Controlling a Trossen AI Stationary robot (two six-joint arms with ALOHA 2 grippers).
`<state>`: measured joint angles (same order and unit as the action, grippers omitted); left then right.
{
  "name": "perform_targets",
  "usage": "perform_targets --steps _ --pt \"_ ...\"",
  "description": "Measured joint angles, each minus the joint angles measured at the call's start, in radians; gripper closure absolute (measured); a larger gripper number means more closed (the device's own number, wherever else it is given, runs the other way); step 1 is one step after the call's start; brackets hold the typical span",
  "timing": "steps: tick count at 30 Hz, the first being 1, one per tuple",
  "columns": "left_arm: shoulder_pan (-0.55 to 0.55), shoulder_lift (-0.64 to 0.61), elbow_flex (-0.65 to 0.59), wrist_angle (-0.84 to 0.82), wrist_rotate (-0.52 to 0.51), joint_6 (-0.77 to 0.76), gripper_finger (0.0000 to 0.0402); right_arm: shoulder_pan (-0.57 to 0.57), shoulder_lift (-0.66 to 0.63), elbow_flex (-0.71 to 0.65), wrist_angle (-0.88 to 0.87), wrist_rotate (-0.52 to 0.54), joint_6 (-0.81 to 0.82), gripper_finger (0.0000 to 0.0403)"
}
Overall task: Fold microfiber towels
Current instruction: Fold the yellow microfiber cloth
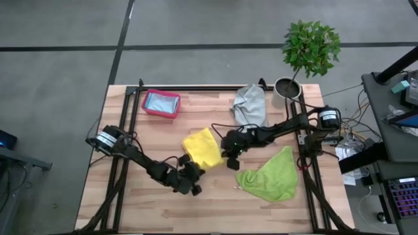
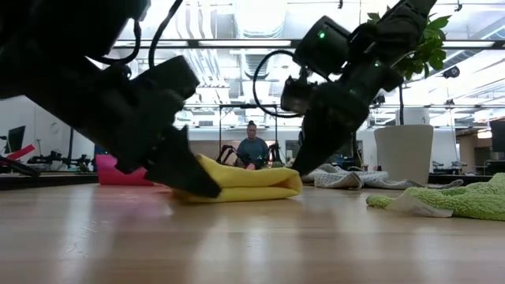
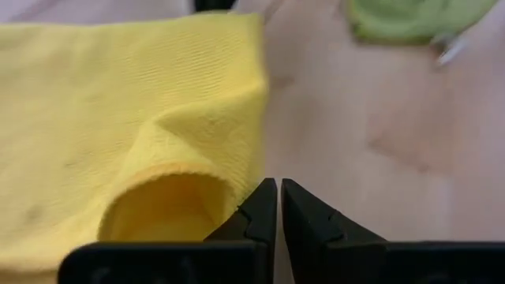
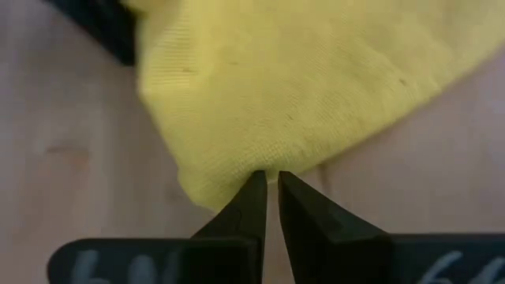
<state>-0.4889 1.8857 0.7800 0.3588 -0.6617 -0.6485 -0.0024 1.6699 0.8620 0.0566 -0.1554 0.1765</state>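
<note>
A folded yellow microfiber towel (image 1: pixel 202 149) lies flat on the wooden table (image 1: pixel 150 137) near its middle. My left gripper (image 3: pixel 278 185) is shut and low at the towel's near corner, beside a raised fold. My right gripper (image 4: pixel 269 177) comes slanting down from the right, its fingers shut at the towel's right edge. A lime green towel (image 1: pixel 271 176) lies crumpled at the near right and a grey towel (image 1: pixel 250 104) at the far right. A light blue towel (image 1: pixel 160 102) lies inside the pink bin (image 1: pixel 149 109). My left gripper is shut with no cloth between its fingers. The outer side of one finger (image 3: pixel 251 211) lies against the towel's raised folded edge (image 3: pixel 225 189). The towel rests on the table. My right gripper's fingertips meet the yellow towel's edge (image 4: pixel 264 162), slanting down from the table's right. Whether cloth lies between them cannot be told. The towel lies flat on the table.
A potted plant (image 1: pixel 307 49) in a white pot (image 1: pixel 285 88) stands at the far right corner. Bare wood stretches along the near edge (image 1: pixel 215 209). A person (image 2: pixel 252 150) sits in the room beyond the table.
</note>
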Motion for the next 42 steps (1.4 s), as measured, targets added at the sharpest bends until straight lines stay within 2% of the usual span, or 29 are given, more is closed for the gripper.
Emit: perform_targets --steps 5,8,12,16,21,26,30,34,42 --pt "-0.001 -0.113 0.001 -0.374 0.012 -0.127 0.0394 0.068 0.009 -0.005 0.096 0.003 0.062 0.0375" --pt "-0.011 -0.195 0.000 -0.577 0.063 -0.154 0.0394 0.099 0.008 0.019 0.107 0.043 0.060 0.0375" --pt "-0.023 -0.286 -0.003 -0.658 0.124 -0.133 0.0394 0.114 0.002 0.053 0.111 0.096 0.009 0.0375" --pt "-0.032 -0.329 -0.005 -0.646 0.127 -0.102 0.0394 0.130 0.002 0.069 0.115 0.176 -0.032 0.0375" --pt "-0.039 -0.313 -0.007 -0.610 0.119 -0.098 0.0394 0.130 0.002 0.077 0.129 0.177 -0.039 0.0363" --pt "-0.047 -0.262 -0.016 -0.548 0.092 -0.102 0.0394 0.143 0.002 0.078 0.128 0.165 -0.029 0.0311" --pt "-0.048 -0.217 -0.020 -0.515 0.023 -0.104 0.0394 0.148 0.031 0.078 0.142 0.177 -0.024 0.0263" --pt "-0.045 -0.185 -0.020 -0.512 0.009 -0.112 0.0394 0.151 0.078 0.077 0.169 0.182 -0.039 0.0235" --pt "-0.039 -0.138 -0.021 -0.490 -0.009 -0.132 0.0394 0.151 0.092 0.077 0.223 0.185 -0.064 0.0242"
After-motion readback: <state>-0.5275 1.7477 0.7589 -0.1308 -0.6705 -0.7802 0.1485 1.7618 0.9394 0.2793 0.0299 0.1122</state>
